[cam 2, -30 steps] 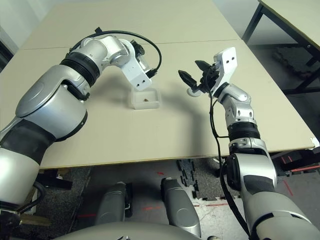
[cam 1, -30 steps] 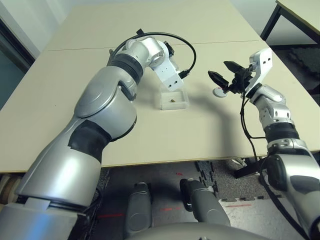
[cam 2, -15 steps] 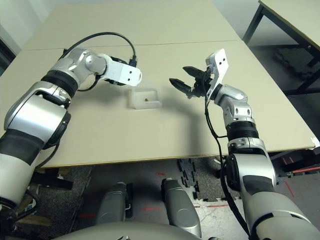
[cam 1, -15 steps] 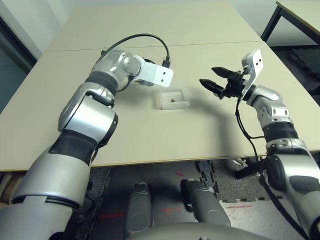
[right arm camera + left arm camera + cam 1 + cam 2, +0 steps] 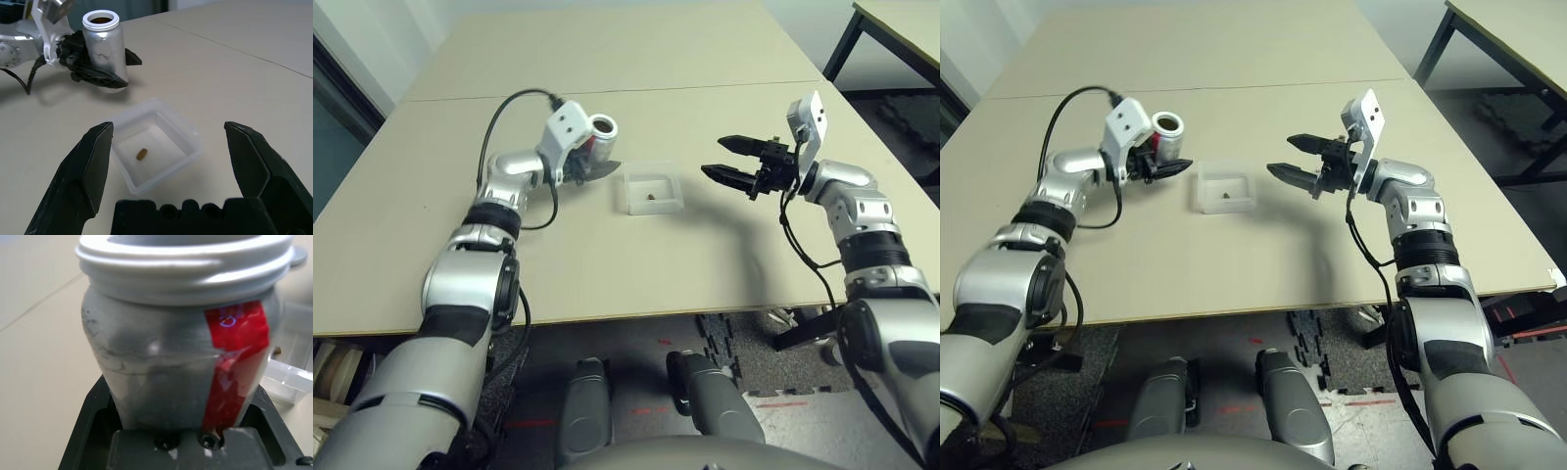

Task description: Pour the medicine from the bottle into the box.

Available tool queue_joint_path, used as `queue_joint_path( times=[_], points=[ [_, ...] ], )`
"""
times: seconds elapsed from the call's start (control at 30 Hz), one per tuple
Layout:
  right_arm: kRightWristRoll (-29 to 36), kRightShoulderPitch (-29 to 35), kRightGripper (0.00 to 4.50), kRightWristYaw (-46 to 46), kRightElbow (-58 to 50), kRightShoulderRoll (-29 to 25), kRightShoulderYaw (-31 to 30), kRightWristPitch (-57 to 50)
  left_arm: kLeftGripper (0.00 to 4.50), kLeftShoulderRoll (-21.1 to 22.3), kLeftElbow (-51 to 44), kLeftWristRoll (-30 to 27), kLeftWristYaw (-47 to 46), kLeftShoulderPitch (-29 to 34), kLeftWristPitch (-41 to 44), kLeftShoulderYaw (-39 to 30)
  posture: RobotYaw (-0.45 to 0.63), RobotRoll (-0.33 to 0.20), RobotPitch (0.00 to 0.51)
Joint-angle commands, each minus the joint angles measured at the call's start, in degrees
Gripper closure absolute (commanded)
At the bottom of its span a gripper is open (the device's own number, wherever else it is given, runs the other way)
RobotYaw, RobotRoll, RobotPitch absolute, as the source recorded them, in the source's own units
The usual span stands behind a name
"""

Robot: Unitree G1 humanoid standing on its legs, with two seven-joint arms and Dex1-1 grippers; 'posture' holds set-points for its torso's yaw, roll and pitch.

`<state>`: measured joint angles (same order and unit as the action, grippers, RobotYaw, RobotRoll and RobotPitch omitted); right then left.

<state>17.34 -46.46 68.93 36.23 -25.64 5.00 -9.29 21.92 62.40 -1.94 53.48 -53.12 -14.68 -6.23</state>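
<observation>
My left gripper [image 5: 100,63] is pinching the bottle [image 5: 106,51] around its body, and the bottle stands upright between the two fingers with its mouth facing up and no cap over it. The left wrist view brings me right up to the red strip [image 5: 234,362] running down the bottle's side; from the right wrist that strip is turned away and I get only plain silvery-grey wall, but I can look onto the white rim and a dark brown patch inside the mouth. Both eye views give me that dark mouth too, with a bit of the red beside the left gripper.

The box [image 5: 653,188] sits on the table [image 5: 636,274] between my two grippers, just beside the left one's fingertips and a little nearer the robot. One pill [image 5: 142,154] lies on the box's floor. The head cameras make it a small brown speck; the right wrist view shows it as an oblong, brownish-orange thing.

My right gripper [image 5: 1296,160] is spread wide and empty, hovering on the other side of the box with its fingers pointing towards it. From the left wrist I also catch part of a flat grey disc [image 5: 298,255] beyond the bottle's rim, partly hidden by it.
</observation>
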Motion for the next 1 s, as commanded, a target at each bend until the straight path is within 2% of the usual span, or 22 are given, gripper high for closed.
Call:
queue_joint_path(
  times=[0.03,0.3,0.5,1.0],
  points=[
    [1.03,0.68,0.00,1.10,-2.55,-0.38,-0.75,-1.61,1.67,-0.57,-4.11,-2.84,-2.11,3.12,0.47,-1.64,-0.04,0.000,0.134],
    [1.74,2.06,0.00,1.49,-5.26,-0.62,-0.76,-3.46,1.67,-0.47,-6.07,-5.58,-7.66,7.09,-0.95,-4.56,-0.05,0.000,0.139],
    [2.39,3.35,0.00,1.51,-7.22,-0.86,-0.75,-4.54,1.67,-0.58,-6.62,-7.34,-8.43,9.48,-1.62,-5.56,-0.05,0.000,0.140],
    [3.06,4.45,0.00,1.70,-9.39,-0.57,-1.09,-6.15,1.67,-1.41,-3.85,-7.92,-12.64,14.95,-4.59,-6.52,-0.06,0.000,0.144]
  ],
)
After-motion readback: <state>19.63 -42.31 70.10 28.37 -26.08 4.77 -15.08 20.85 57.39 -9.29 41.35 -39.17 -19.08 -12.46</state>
